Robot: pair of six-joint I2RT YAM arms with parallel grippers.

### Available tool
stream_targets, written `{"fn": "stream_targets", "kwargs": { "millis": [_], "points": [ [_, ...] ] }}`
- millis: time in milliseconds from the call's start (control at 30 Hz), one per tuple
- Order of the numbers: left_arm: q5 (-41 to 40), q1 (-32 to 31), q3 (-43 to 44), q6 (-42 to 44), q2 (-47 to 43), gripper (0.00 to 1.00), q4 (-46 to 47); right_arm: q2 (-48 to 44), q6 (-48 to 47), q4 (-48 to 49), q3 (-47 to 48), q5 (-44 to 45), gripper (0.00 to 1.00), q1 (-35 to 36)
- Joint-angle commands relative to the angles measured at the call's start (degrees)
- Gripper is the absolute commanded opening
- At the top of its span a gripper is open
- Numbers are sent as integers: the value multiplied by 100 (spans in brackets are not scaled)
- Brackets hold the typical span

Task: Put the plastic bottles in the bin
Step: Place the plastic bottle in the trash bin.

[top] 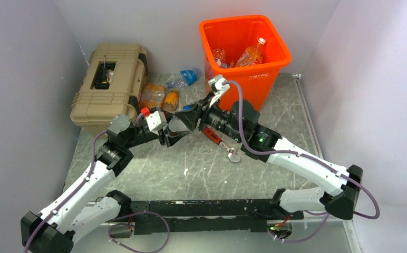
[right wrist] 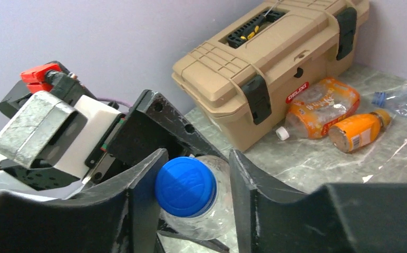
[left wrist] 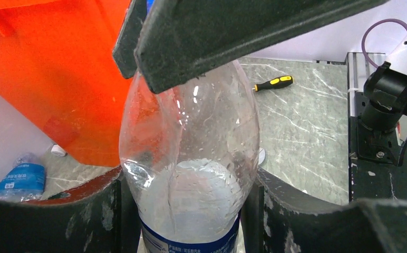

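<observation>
Mid-desk: two claws on one clear bottle.
Left claw (top: 177,129) is clamped across the body of the clear bottle (left wrist: 191,158); right claw (top: 193,117) straddles its blue cap (right wrist: 185,186), grip cannot be told. Red-handled wrench (top: 218,140) lies beside them on the desk (top: 191,168). Farther: three loose bottles (top: 153,96) beside the tan toolbox (top: 109,84); orange bin (top: 262,79) at the back, more bottles (top: 251,52) inside.

Grey table (top: 191,168) carries bin (top: 254,87), toolbox (top: 109,84), bottles (top: 159,97), wrench (top: 225,145).
</observation>
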Motion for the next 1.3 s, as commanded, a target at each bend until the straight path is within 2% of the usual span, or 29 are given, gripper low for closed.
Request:
{"fn": "stream_targets", "kwargs": {
  "millis": [0, 133, 200, 333, 400, 467, 667, 900, 1100, 1267],
  "points": [
    [-68, -65, -28, 168, -122, 10, 151, 3, 12, 364, -20, 37, 43, -17],
    [-177, -100, -53, 217, -159, 14, 116, -10, -23, 347, -44, 0, 21, -19],
    [-264, -115, -84, 200, -206, 20, 112, -42, -31, 335, -78, 52, 0, -19],
    [-408, -145, -133, 195, -284, 51, 126, -142, -102, 346, -189, 174, 0, -19],
    [-460, -155, -110, 175, -276, 84, 91, -178, -135, 321, -217, 205, 0, -19],
    [-504, -163, -77, 154, -264, 97, 55, -232, -171, 281, -226, 245, 0, -19],
    [-1035, -212, -124, 225, -316, 99, 66, -619, -533, -69, -203, 641, 0, -19],
    [-1432, -314, -219, 303, -555, 99, 167, -1703, -1035, -942, -139, 1322, 0, -19],
    [-1570, -312, -255, 231, -649, 99, 286, -2216, -1316, -1660, 318, 1636, 0, -19],
    [-1863, -312, -218, 244, -609, 99, 245, -2326, -1733, -1720, 864, 1984, 0, -19]
  ]
}}
